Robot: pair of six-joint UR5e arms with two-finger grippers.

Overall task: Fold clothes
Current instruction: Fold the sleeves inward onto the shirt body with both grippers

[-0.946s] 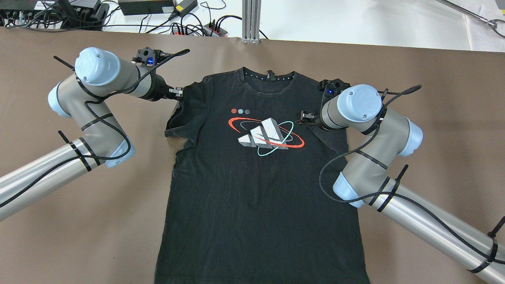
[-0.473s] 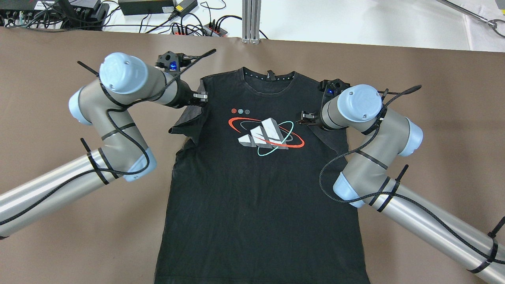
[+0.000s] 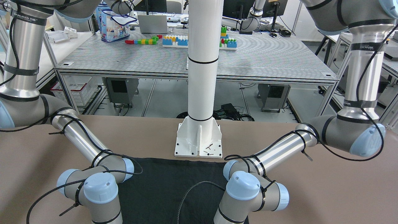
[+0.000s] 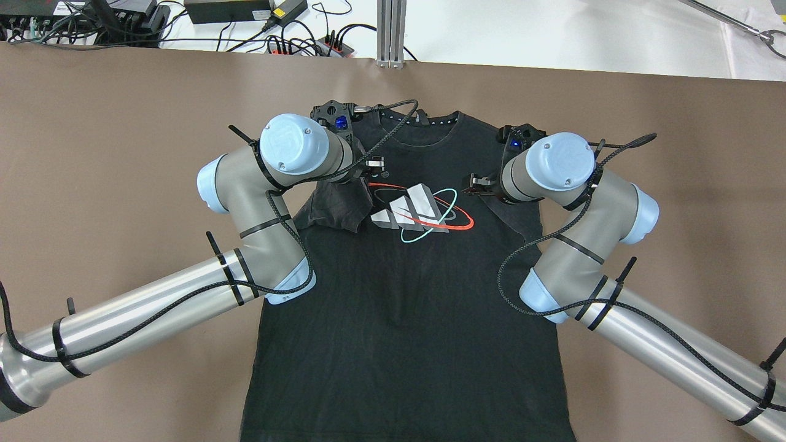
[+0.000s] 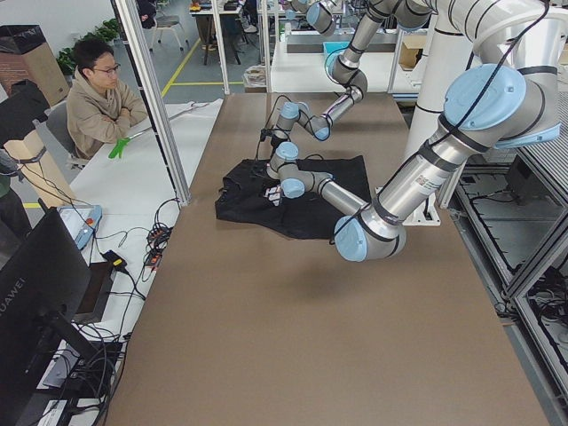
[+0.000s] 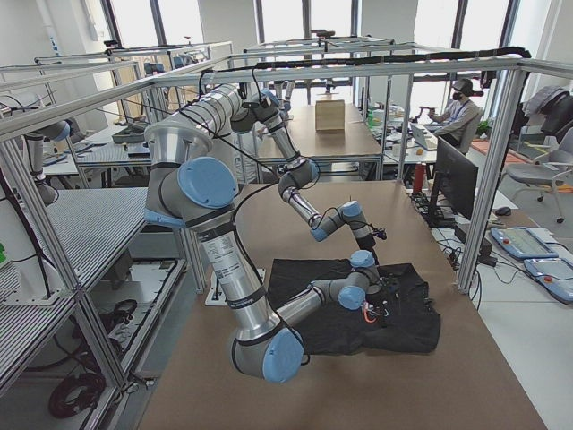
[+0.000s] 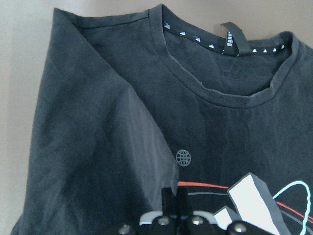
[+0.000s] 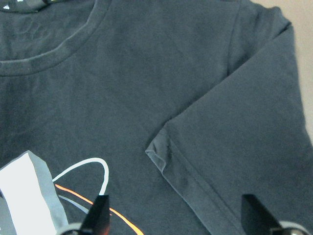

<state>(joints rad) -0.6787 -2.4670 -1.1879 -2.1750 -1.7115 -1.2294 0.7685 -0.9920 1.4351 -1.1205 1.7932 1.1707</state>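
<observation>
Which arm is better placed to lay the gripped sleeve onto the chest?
Left. The left end effector is shut on that sleeve over the T-shirt's print; the right end effector is open, gripping nothing.

The left claw [image 4: 376,163] is now over the chest of the black shirt [image 4: 399,319], no longer out at its side. It has pulled the sleeve [image 4: 334,209] along, pinched tight. The sleeve now lies folded over the front, on the edge of the picture [image 4: 424,209].
</observation>
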